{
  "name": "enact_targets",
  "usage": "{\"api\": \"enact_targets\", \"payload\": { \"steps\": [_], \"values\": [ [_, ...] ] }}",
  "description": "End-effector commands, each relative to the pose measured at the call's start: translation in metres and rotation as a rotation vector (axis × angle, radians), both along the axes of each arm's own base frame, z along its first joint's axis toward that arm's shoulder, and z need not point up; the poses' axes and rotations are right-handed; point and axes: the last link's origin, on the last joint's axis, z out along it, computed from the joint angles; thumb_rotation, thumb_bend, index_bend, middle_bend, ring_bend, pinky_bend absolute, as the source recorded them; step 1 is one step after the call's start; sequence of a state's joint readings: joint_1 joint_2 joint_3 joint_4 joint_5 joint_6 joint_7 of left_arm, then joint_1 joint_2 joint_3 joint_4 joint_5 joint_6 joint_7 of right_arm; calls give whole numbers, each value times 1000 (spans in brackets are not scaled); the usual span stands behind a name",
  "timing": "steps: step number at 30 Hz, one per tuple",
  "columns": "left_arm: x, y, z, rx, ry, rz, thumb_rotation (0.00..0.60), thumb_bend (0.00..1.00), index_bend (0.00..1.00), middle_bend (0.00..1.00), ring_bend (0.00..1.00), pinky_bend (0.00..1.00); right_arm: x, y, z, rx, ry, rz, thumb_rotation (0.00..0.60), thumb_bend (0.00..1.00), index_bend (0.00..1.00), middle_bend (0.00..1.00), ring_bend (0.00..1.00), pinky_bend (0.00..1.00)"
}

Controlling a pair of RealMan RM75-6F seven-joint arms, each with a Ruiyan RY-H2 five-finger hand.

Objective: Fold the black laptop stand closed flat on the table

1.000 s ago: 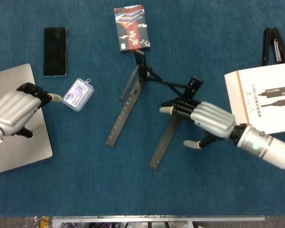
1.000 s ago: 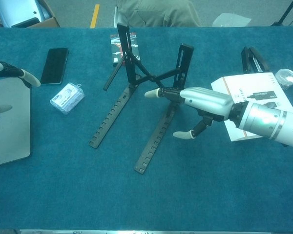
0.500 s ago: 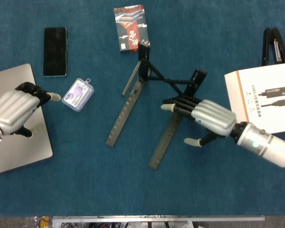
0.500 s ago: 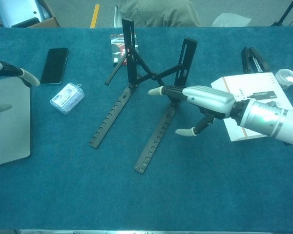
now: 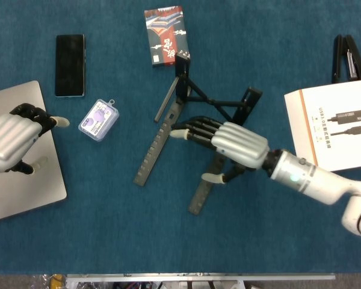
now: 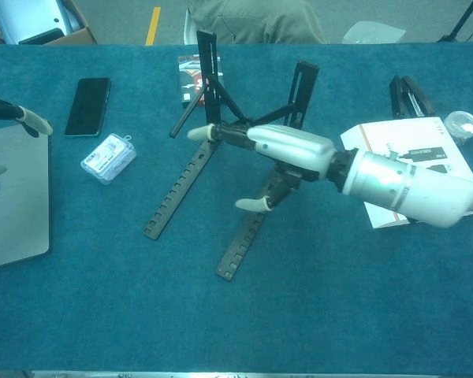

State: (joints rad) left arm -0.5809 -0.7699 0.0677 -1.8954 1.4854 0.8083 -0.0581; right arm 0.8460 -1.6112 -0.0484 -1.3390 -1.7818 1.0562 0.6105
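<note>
Now, in the head view, the right hand (image 5: 228, 143) is reaching further left than half a second ago, stretching across the black laptop stand (image 5: 195, 129) from its right rail toward its left one; its fingers (image 5: 192, 127) are spreading wide and holding nothing, the thumb hanging below; the stand is sitting mid-desk, still propped open, just below a red and black card box (image 5: 167, 35); the left hand (image 5: 12, 135) is hovering over the silver laptop (image 5: 24, 180) with fingers loosely curled and nothing in them, beside a small clear case (image 5: 98, 120) and a black phone (image 5: 70, 64).

In the chest view, the right hand (image 6: 280, 146) is lying between the two raised uprights of the stand (image 6: 213, 79), fingertips near the left one; that shift is taking it left past the uprights, which are still up; only the fingertips of the left hand (image 6: 24, 118) are showing at the edge.
</note>
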Motion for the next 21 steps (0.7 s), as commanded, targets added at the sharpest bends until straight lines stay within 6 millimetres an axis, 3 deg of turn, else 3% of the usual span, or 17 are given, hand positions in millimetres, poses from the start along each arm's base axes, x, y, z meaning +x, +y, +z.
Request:
{"api": "enact_targets", "payload": {
  "steps": [1, 9, 21],
  "values": [
    [1, -2, 1, 3, 2, -1, 600, 358, 187, 224, 150, 115, 12, -6, -4, 6, -28, -2, 600, 253, 0, 36, 0, 59],
    [2, -5, 4, 10, 9, 3, 600, 358, 187, 224, 149, 115, 37, -19, -17, 1, -79, -1, 600, 253, 0, 35, 0, 59],
    [1, -10, 9, 17, 16, 12, 600, 358, 187, 223, 149, 115, 55, -36, -52, 20, -23, -34, 600, 253, 0, 36, 0, 59]
  ]
}}
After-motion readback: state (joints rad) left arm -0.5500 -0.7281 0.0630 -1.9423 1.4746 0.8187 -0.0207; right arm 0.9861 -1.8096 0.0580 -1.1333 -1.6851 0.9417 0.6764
